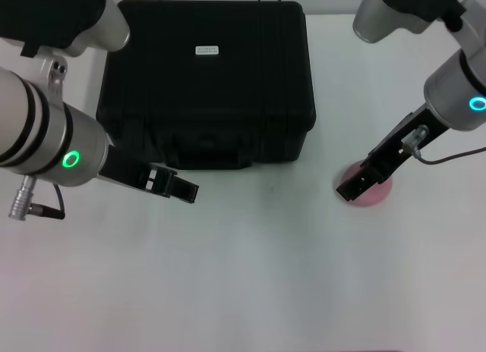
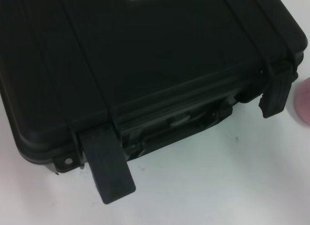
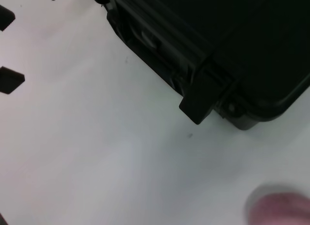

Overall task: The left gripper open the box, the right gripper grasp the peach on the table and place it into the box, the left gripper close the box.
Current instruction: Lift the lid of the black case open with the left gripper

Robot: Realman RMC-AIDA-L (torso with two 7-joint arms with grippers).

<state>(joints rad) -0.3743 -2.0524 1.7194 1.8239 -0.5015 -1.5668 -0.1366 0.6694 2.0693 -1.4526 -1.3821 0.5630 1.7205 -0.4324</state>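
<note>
The black box (image 1: 205,83) lies at the back of the white table with its lid down. Both front latches (image 2: 109,169) stick out loose from its front. My left gripper (image 1: 181,188) hovers just in front of the box's front left corner. It is open, and its two fingertips (image 3: 9,80) show apart in the right wrist view. The pale pink peach (image 1: 376,191) rests on the table to the right of the box. My right gripper (image 1: 354,187) hangs over the peach's left side and hides part of it. The peach also shows in both wrist views (image 2: 303,101) (image 3: 281,208).
A white label (image 1: 206,49) sits on the box lid. White table (image 1: 258,276) stretches between the box and the near edge. A thin cable (image 1: 448,158) loops off the right arm.
</note>
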